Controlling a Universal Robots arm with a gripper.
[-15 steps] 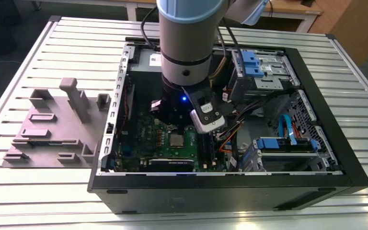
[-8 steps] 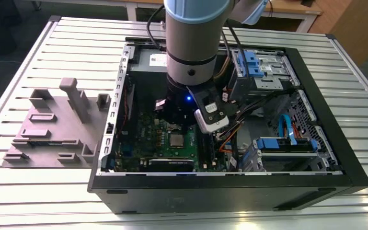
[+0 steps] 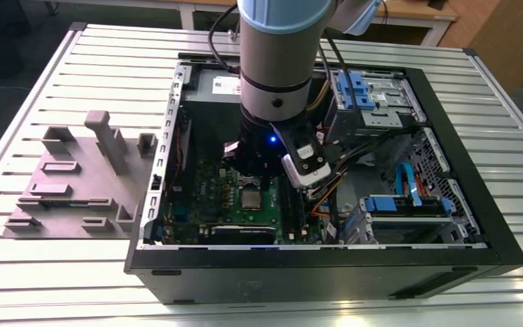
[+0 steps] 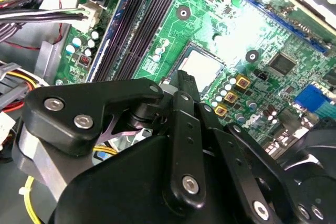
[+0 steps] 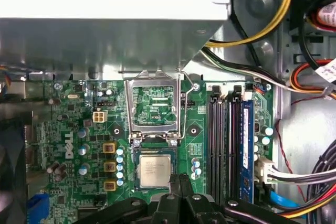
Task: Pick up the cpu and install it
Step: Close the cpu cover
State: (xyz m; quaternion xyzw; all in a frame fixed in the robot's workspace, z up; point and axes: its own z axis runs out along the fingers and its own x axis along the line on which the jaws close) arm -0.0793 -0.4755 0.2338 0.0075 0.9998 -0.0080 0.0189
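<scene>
The cpu point(image 3: 250, 199) is a small, flat, square chip with a silvery-grey metal top. In the exterior view it sits just below the middle of the frame, a little toward the exterior view's left, on the green board point(image 3: 205, 194). In the first wrist view the cpu point(image 5: 155, 171) shows a thin greenish rim around its lid and faint print on it. It lies level and face up, its edges square with the board. Its top is uncovered, and the shiny hinged frame point(image 5: 156, 109) is flipped open just beside it. In the second wrist view the cpu point(image 4: 202, 67) glares pale.
</scene>
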